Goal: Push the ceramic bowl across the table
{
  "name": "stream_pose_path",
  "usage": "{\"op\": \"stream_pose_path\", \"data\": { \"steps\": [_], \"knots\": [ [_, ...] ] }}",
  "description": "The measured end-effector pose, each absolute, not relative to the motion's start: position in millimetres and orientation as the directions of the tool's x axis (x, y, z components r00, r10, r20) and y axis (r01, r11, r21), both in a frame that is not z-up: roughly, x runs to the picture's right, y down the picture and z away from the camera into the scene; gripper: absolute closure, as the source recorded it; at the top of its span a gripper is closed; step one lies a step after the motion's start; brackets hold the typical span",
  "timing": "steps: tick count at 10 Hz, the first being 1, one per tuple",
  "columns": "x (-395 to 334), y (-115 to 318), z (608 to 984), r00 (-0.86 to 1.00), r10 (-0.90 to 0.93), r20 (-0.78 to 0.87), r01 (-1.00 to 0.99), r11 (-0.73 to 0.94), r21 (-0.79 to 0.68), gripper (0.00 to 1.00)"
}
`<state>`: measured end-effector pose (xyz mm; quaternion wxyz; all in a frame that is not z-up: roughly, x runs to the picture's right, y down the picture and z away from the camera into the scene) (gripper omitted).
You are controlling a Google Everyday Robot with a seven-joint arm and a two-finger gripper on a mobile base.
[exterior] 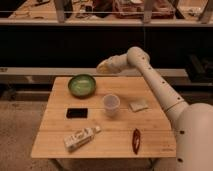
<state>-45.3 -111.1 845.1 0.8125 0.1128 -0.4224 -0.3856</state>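
Round green ceramic bowl [82,85] sits by the light wooden table's [115,134] far edge. The gripper [103,66] hovers just right of it on an outstretched arm, and I cannot tell its state.

The ceramic bowl [82,85] sits far-left on the bench [120,127]; the gripper [103,66] hangs behind and right of it, seemingly apart. The cup [111,104] stands in the middle, a flat slab [77,113] to its left.

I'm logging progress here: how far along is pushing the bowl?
Done: nothing visible; the ceramic bowl sits near the table's far left corner, untouched. In hand: the gripper hovers near the far edge, right of the bowl, apart from it. Left: contact and the whole push.
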Motion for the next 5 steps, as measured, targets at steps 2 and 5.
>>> {"op": "stream_pose_path", "data": {
  "steps": [2,5],
  "knots": [
    [-80.3,-93.1,854.7,0.227,-0.761,0.608,0.585,0.606,0.54,1.0],
    [-120.7,-71.1,872.8,0.07,-0.785,0.615,0.678,0.49,0.548,1.0]
  ]
}}
